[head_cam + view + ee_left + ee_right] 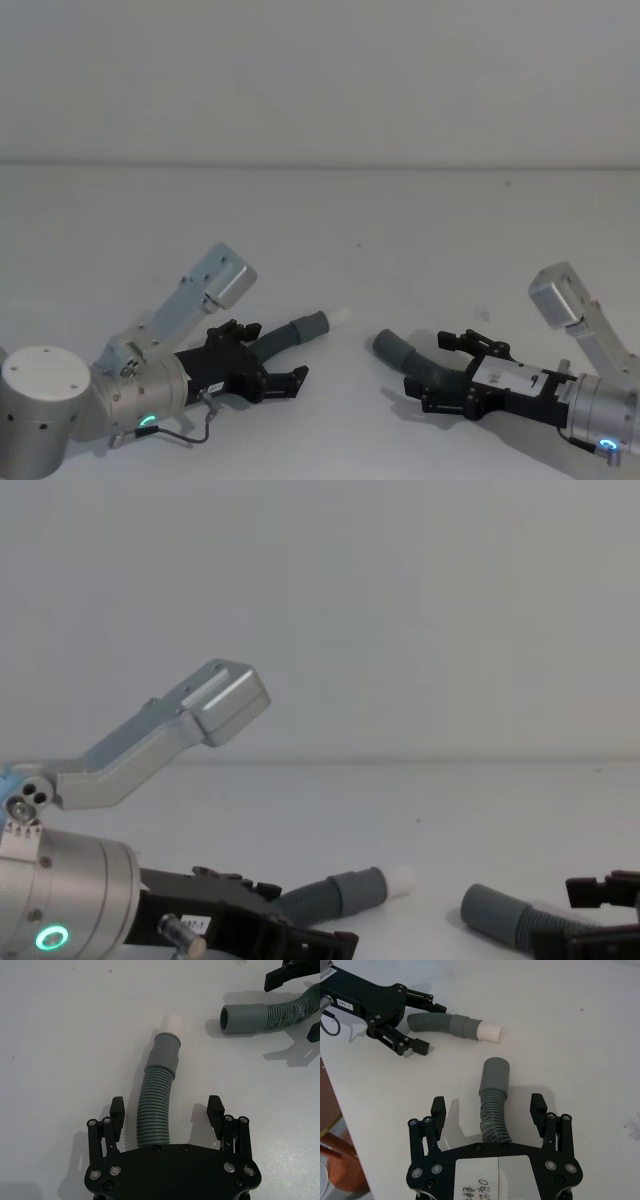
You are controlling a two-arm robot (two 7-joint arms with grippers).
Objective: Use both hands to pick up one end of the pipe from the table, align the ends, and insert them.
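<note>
Both spread wide, left gripper (166, 1106) and right gripper (488, 1104) straddle hose (156, 1091) lying on table (320, 220), white-tipped end (172, 1024) near plain end (242, 1017) but apart; best to close just behind each end, then lift level.

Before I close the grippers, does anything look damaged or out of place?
Nothing stands out. The hose lies on the table, with the white-tipped cuff and plain cuff intact and apart. The left gripper and right gripper are open astride it.
</note>
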